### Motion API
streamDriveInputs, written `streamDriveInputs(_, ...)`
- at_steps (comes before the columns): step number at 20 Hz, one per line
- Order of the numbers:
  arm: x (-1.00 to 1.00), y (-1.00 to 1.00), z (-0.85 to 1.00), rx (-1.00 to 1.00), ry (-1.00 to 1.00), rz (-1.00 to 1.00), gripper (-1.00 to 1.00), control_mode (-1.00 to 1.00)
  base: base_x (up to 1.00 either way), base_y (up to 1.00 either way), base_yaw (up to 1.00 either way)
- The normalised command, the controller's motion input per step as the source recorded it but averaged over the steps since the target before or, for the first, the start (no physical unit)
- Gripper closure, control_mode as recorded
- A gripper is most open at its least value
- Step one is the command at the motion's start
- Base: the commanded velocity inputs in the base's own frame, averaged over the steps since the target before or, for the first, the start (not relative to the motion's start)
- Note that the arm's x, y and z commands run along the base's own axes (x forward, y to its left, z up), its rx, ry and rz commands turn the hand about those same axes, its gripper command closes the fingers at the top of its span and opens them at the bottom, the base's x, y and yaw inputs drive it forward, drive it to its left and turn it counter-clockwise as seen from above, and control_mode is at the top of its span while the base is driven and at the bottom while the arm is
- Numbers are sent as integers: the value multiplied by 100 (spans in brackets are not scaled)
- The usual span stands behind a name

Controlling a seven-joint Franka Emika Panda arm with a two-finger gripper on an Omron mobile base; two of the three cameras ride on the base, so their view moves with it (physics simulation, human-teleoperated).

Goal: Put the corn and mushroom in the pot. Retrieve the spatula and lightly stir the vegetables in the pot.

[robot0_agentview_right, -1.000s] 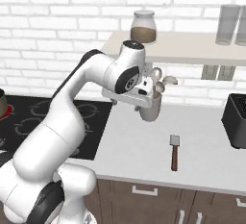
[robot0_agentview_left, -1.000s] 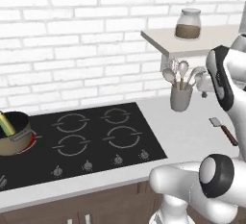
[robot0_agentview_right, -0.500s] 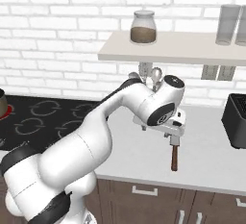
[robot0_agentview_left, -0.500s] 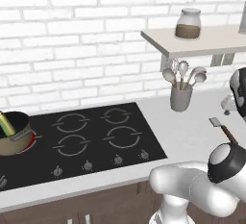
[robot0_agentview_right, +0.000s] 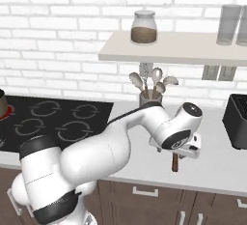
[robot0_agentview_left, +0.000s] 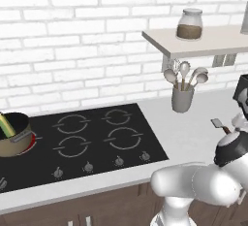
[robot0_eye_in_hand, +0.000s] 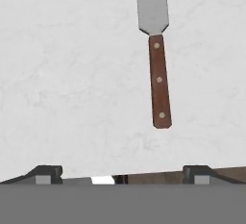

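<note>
The spatula [robot0_eye_in_hand: 156, 59] lies flat on the pale counter, with a steel blade and a brown riveted wooden handle. In the hand view it sits ahead of my open gripper [robot0_eye_in_hand: 121, 176], whose fingertips [robot0_eye_in_hand: 46, 172] stand wide apart with nothing between them. From the right base camera, my gripper [robot0_agentview_right: 184, 150] hangs just above the spatula's handle [robot0_agentview_right: 175, 162]. The spatula's blade [robot0_agentview_left: 216, 122] peeks out past my arm. Far left on the stove stands the tan-gold pot [robot0_agentview_left: 14, 140] with the corn [robot0_agentview_left: 5, 125] leaning inside it. The mushroom is hidden.
A grey utensil cup [robot0_agentview_right: 150, 96] with spoons stands by the wall behind my arm. A shelf [robot0_agentview_right: 169, 52] above it carries a jar [robot0_agentview_right: 144, 27] and glasses [robot0_agentview_right: 226, 24]. A black appliance [robot0_agentview_right: 236, 120] sits at the right. The black cooktop [robot0_agentview_left: 92, 140] lies left.
My arm has swung right, away from the utensil cup, and come down over the spatula near the counter's front. The gripper has stayed open.
</note>
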Motion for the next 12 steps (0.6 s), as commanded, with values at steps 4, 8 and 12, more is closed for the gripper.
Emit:
streamDriveInputs(4, 0, -2, -54, -5, 3, 0, -100, -100, 0, 0, 0)
streamDriveInputs(8, 4, 0, -44, -9, 2, 0, -100, -100, 0, 0, 0)
streamDriveInputs(12, 7, -11, -34, -8, 0, 0, -100, -100, 0, 0, 0)
